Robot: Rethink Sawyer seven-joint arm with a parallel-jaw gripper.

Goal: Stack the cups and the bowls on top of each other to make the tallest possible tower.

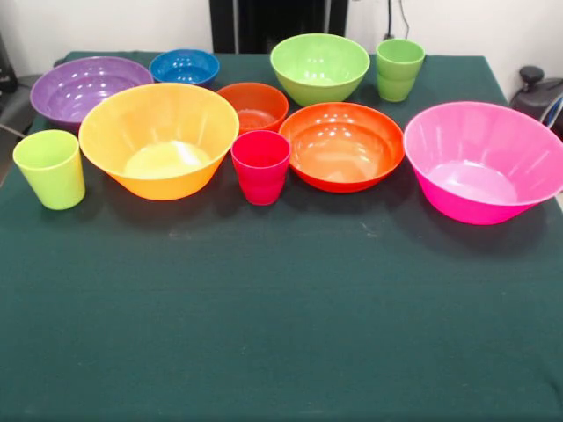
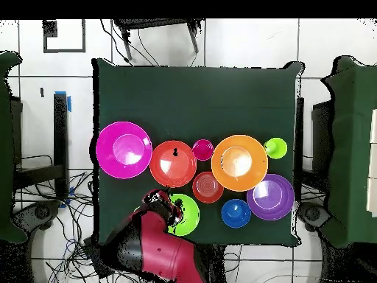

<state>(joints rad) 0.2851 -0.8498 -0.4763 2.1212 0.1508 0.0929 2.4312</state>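
The glossy round plastic bowls (image 1: 343,145) stand separate, unstacked; the red and black arm (image 2: 151,247) reaches over the lime green bowl (image 2: 184,214); its gripper (image 2: 168,208) state cannot be told.

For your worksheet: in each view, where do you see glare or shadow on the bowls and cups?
Front view: white highlights streak the inner walls of the pink bowl and medium orange bowl; soft, short shadows lie on the green cloth beside the red-pink cup. Overhead view: pale glare washes the centres of the yellow-orange bowl and the pink bowl.
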